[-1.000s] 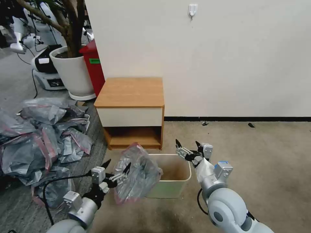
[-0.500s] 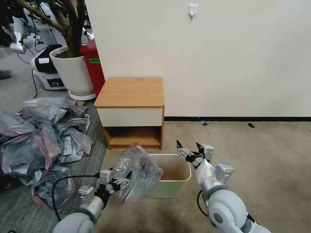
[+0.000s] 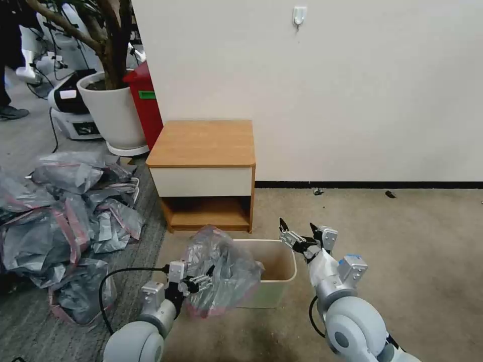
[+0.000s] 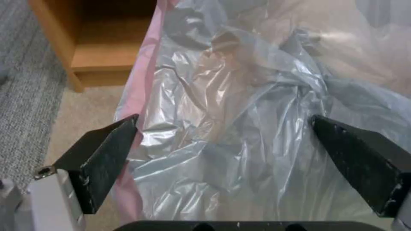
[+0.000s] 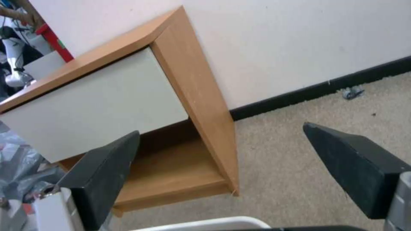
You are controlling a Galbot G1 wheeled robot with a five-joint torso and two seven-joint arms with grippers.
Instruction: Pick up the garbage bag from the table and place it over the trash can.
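The garbage bag (image 3: pixel 224 269), crinkly grey with a pink rim, hangs over the left part of the cream trash can (image 3: pixel 284 251) on the carpet. My left gripper (image 3: pixel 195 280) is at the bag's near left side. In the left wrist view the left gripper (image 4: pixel 224 118) stands open, with the bag (image 4: pixel 240 96) bulging between its fingers and the pink rim beside one finger. My right gripper (image 3: pixel 297 229) hovers open just above the can's far right corner, holding nothing. The table (image 3: pixel 201 143) stands behind the can, its top bare. In the right wrist view the right gripper (image 5: pixel 221 129) faces the table (image 5: pixel 98 102).
A heap of similar grey-and-pink bags (image 3: pixel 60 216) lies on the floor at the left. A white plant pot (image 3: pixel 113 113) and a red bin (image 3: pixel 146 105) stand behind it, left of the table. The wall runs right behind the table. Open carpet (image 3: pixel 402 251) lies to the right.
My left arm has swung right toward the can, and the bag has shifted right with it, further over the can's left rim. The right gripper has drifted slightly right.
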